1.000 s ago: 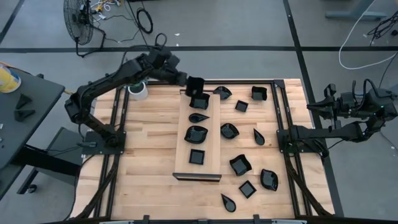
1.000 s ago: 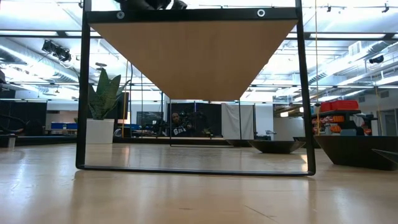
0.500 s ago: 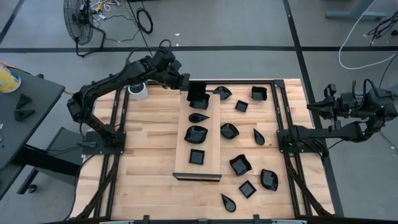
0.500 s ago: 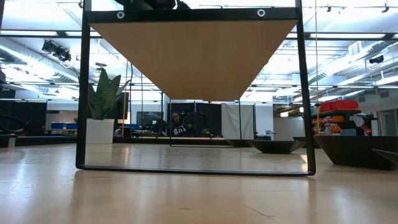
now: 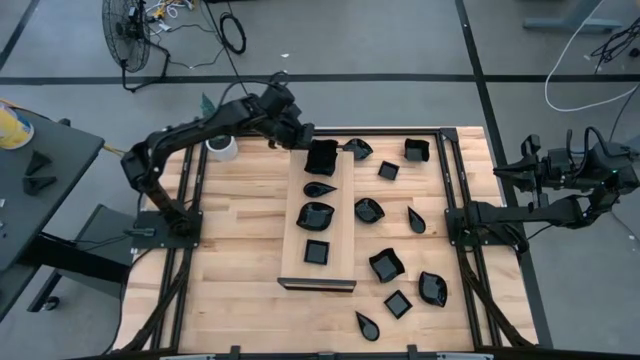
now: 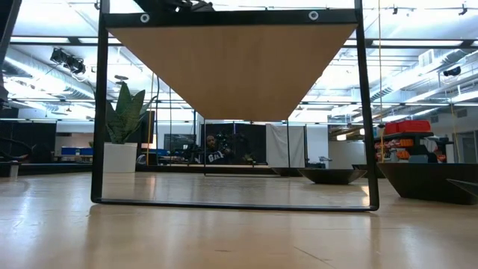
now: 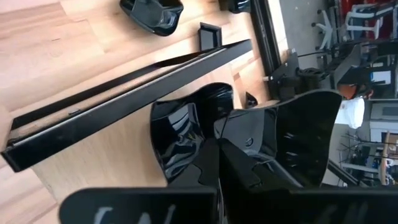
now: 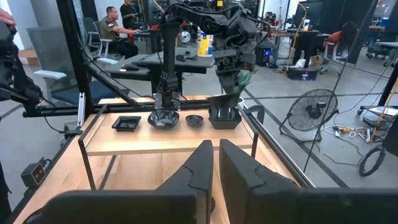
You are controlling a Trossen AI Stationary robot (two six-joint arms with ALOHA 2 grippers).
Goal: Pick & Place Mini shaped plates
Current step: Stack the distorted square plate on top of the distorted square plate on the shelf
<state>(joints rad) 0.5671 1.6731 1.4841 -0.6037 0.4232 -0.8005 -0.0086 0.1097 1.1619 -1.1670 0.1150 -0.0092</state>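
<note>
Grip narrow: my left gripper [image 5: 303, 138] pinches the rim of a wavy-rimmed dish [image 7: 298, 137] and holds it tilted over the far end of the wooden board [image 5: 340, 232]. A second dish [image 7: 186, 130] sits on the board just under it; whether the two touch, I cannot tell.

Edges: the board's dark lip runs just beside the dishes. The table [image 5: 240, 250] is bare on my left arm's side.

Count: on the board, four plates (teardrop [image 5: 320, 189], wavy [image 5: 315, 214], square [image 5: 316, 251] and the far-end one). Off the board, nine, all on the right arm's side. One held.

Around: white pot [image 5: 222, 147] near my left arm, at the far edge. My right gripper [image 5: 515, 170] waits off the table's edge, fingers close together, holding nothing.
</note>
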